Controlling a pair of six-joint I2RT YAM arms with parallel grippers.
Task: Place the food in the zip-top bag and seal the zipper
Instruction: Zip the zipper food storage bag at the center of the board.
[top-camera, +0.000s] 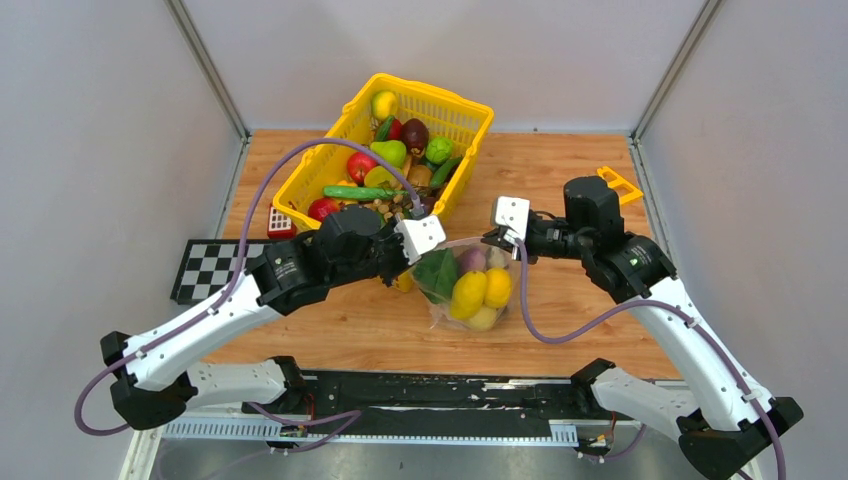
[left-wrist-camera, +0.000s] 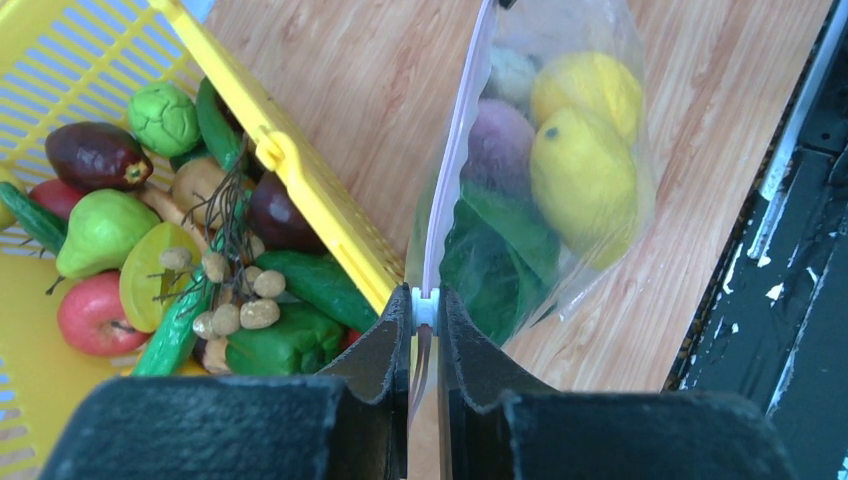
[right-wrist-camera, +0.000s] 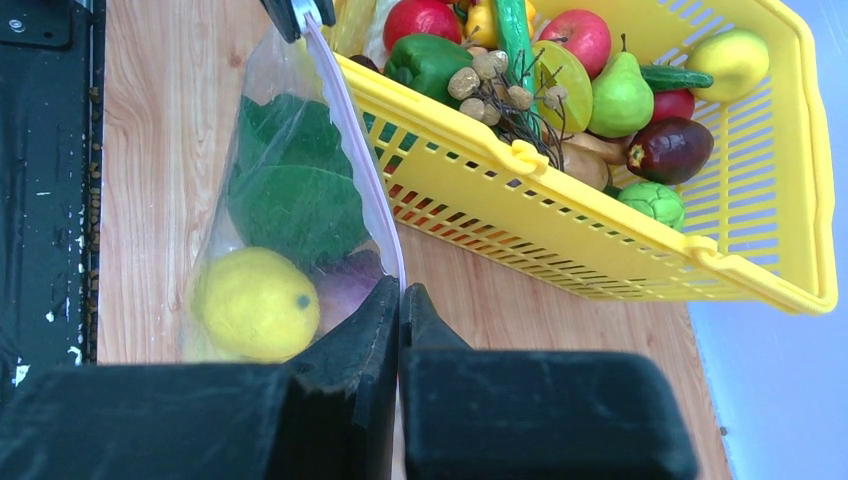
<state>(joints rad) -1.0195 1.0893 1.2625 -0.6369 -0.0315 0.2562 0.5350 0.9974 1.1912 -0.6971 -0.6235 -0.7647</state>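
We clamp our left end effector (left-wrist-camera: 424, 308) and right end effector (right-wrist-camera: 400, 298) on opposite ends of the zipper (left-wrist-camera: 455, 165), pulling it taut for sealing. The bag (right-wrist-camera: 265, 75) hangs upright between them, food (top-camera: 468, 292) inside, beside the basket (top-camera: 420, 92) on the tabletop (top-camera: 570, 180).

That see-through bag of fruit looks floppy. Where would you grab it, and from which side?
By the zipper, pinching its two ends from opposite sides, as the left gripper and right gripper do. That strip is the zip-top bag's one flat, straight edge. The film elsewhere bulges with food.
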